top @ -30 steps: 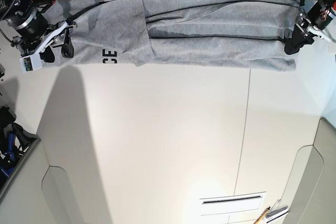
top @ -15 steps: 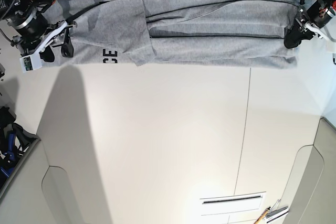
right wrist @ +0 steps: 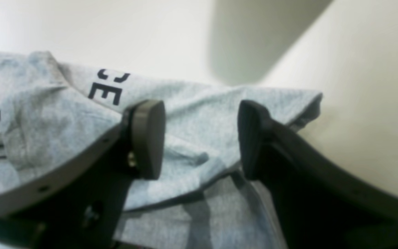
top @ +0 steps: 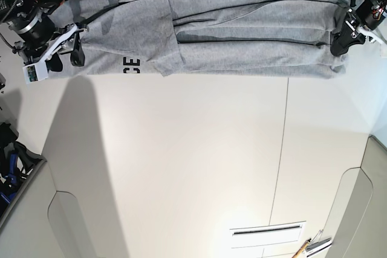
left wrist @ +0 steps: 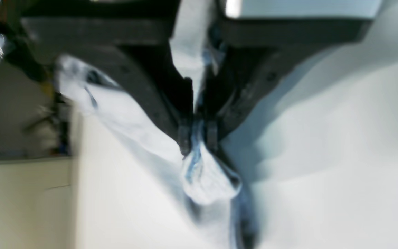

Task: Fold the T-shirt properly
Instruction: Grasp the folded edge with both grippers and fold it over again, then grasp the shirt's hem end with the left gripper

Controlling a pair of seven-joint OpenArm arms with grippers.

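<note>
Two arms at work over one garment, a light heather-grey cotton T-shirt [top: 242, 34] stretched as a long folded band along the far edge of the white table [top: 193, 167], just below the dark strip at the top of the base view. Black block letters "CE" [top: 130, 63] sit on the shirt's lower edge toward the right arm's end; the same lettering shows in the right wrist view on the cloth [right wrist: 109, 91] beyond the fingers.

Left gripper [top: 339, 43] at the shirt's other end. Left wrist view is blurred, but its black fingers [left wrist: 184, 138] are pressed together with a bunched fold of grey fabric [left wrist: 206, 180] pinched between the tips, cloth bulging out past them.

Right gripper [top: 66, 54] sits at the shirt's end nearest the lettering. Its black fingers [right wrist: 147, 138] stand spread apart, a wide gap between the pads, grey fabric lying beneath and between them; nothing is clamped. Shirt corner [right wrist: 309, 100] lies flat on the table past the tips.

A pale seam line [top: 279, 167] runs across the table away from the shirt.
</note>
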